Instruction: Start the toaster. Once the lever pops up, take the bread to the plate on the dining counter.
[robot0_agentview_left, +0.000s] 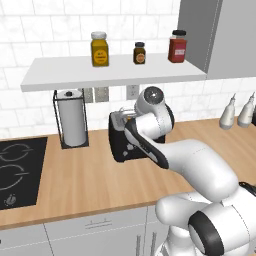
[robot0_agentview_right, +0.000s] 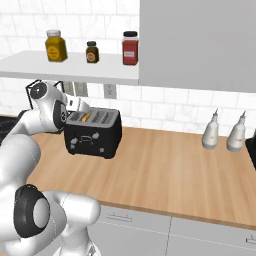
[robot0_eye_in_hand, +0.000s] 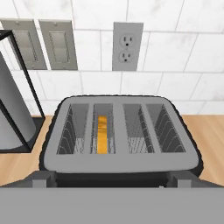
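Hovering over the toaster (robot0_eye_in_hand: 120, 135), my gripper (robot0_eye_in_hand: 112, 183) is spread wide and holds nothing; its fingertips (robot0_eye_in_hand: 40, 180) sit just past the toaster's near edge. The toaster is boxy and black with a grey top and four slots, standing on the wooden counter (robot0_agentview_right: 165, 175) against the tiled wall, beside the paper towel holder (robot0_agentview_left: 71, 119). My bread (robot0_eye_in_hand: 102, 133) stands sunk in the second slot from the left (an orange-brown crust edge showing). Small white markings on the toaster's front are too small to read; the shelf jars' (robot0_agentview_left: 99, 49) labels are too.
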